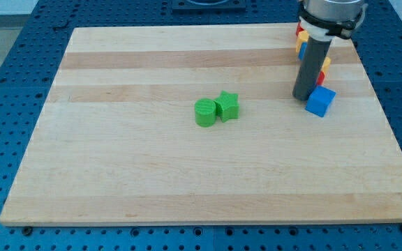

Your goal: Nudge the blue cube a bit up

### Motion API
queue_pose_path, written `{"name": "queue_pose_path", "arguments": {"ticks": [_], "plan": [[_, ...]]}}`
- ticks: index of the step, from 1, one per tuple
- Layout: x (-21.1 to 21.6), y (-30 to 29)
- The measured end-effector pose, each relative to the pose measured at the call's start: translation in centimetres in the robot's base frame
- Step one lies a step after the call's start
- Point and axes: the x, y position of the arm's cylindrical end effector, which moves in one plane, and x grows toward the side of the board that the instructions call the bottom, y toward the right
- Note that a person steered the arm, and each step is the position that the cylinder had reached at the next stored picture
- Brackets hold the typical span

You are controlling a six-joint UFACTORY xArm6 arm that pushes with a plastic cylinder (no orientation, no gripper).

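Tip (303,97) just left of cube (320,102)

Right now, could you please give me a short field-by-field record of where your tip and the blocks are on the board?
tip: my tip is on the board, at the view's right
blue cube: blue cube lies just right of my tip, touching or nearly so
green blocks: green cylinder and green star sit side by side, touching, near the centre
other blocks: red and yellow blocks cluster at the upper right, partly hidden behind the rod; shapes unclear
task state: no sign yet that the cube is pushed up
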Motion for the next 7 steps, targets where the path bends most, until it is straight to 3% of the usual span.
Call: {"name": "queue_pose_path", "arguments": {"ticks": [1,3,5,7], "plan": [[0.2,-0.7],[3.2,-8.3],[6.3,-7.1],[5.6,-4.9]]}}
